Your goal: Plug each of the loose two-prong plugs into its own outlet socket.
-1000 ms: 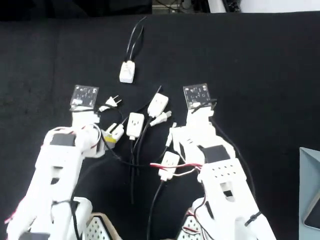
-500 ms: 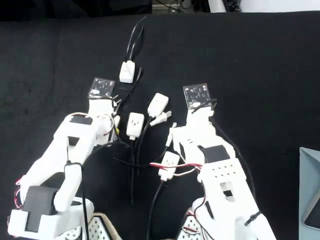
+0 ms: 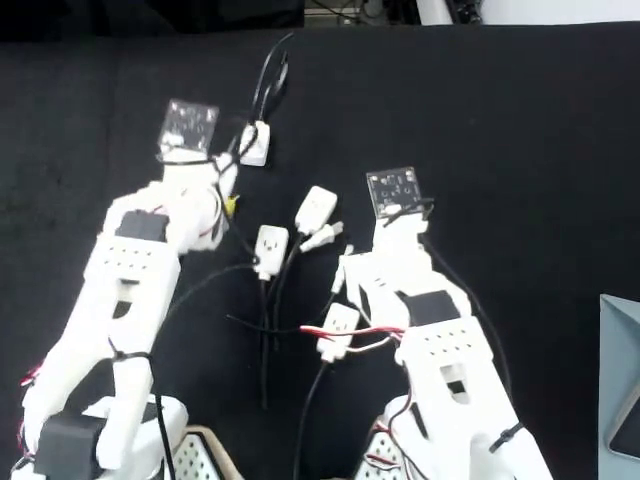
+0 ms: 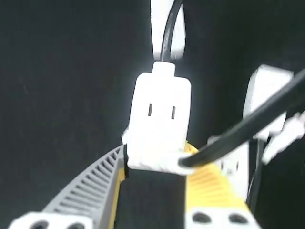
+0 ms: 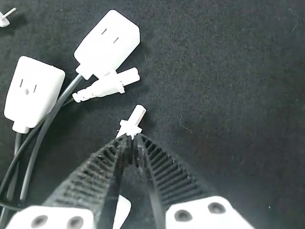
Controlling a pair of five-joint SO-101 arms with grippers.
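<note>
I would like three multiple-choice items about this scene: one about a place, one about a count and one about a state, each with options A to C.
1. The loose white plug lies:
A) beside a white outlet socket
B) inside a bowl
C) on top of an arm

2. Slots on the face of the held socket in the left gripper:
A) two
B) three
C) four

3. The right gripper is:
A) wide open
B) shut on a black cord
C) shut on nothing

Answers:
1 A, it lies by that socket's cord end.
2 A, two dark slots show.
3 C, the fingers meet with nothing between them.
</note>
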